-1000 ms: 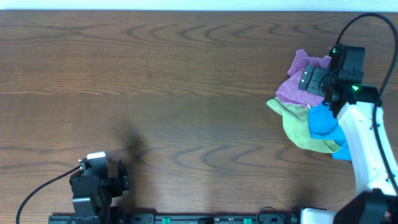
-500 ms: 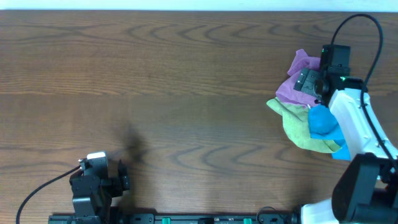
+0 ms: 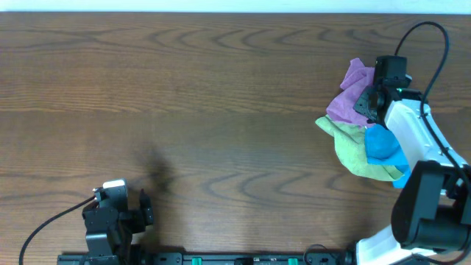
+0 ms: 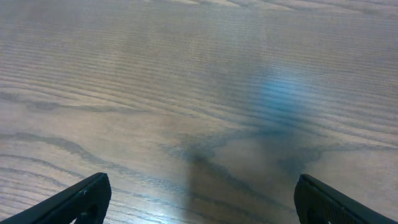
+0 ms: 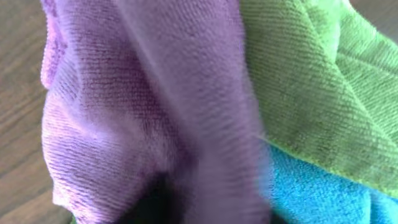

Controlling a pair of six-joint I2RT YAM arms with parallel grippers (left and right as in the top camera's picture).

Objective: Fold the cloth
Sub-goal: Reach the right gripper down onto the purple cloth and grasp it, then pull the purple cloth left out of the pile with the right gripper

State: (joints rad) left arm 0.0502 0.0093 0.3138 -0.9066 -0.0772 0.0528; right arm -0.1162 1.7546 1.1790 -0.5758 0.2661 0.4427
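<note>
Leaning over the pile, right claw (image 3: 366,103) nose-down in purple cloth (image 3: 344,103); grip state can't tell. Green cloth (image 3: 352,147) beside it. Left claw (image 4: 200,193) low, spread wide.

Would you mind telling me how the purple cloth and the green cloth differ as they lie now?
The purple cloth is bunched up at the far end of the pile; the green cloth spreads flatter and wider on its near side. The right gripper is over the purple cloth, while the green cloth lies on the blue cloth. Both are unfolded, touching, and of a similar terry weave.
</note>
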